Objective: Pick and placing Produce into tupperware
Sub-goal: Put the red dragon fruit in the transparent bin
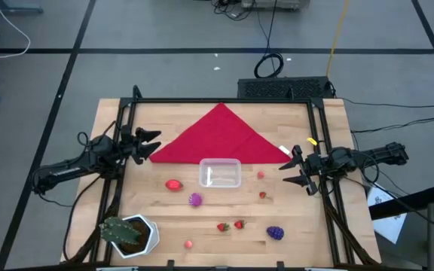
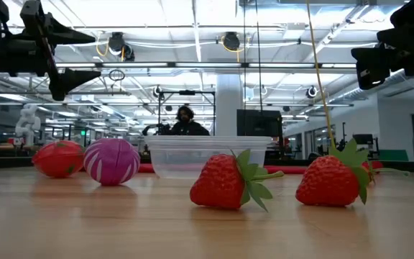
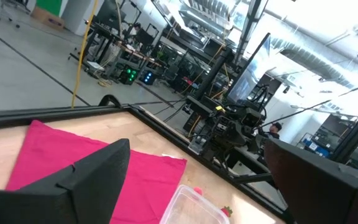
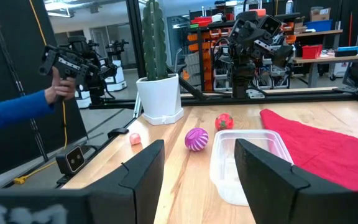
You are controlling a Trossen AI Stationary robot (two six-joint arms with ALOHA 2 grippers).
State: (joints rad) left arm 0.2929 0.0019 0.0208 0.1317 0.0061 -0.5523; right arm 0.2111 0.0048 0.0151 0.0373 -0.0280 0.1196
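Your left pincer (image 1: 155,144) and right pincer (image 1: 288,170) both hover with fingers apart, holding nothing, flanking the tupperware (image 1: 219,172); it sits empty mid-tabletop (image 1: 300,226) because every produce piece, like the strawberries (image 1: 230,226), lies scattered around it.

Red cloth (image 1: 218,138) mid-table; potted plant (image 1: 129,234) at table corner.

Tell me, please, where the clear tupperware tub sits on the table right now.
In the high view the tupperware sits near the table's middle, just below the red cloth, with a red toy fruit and a purple ball to its lower left.
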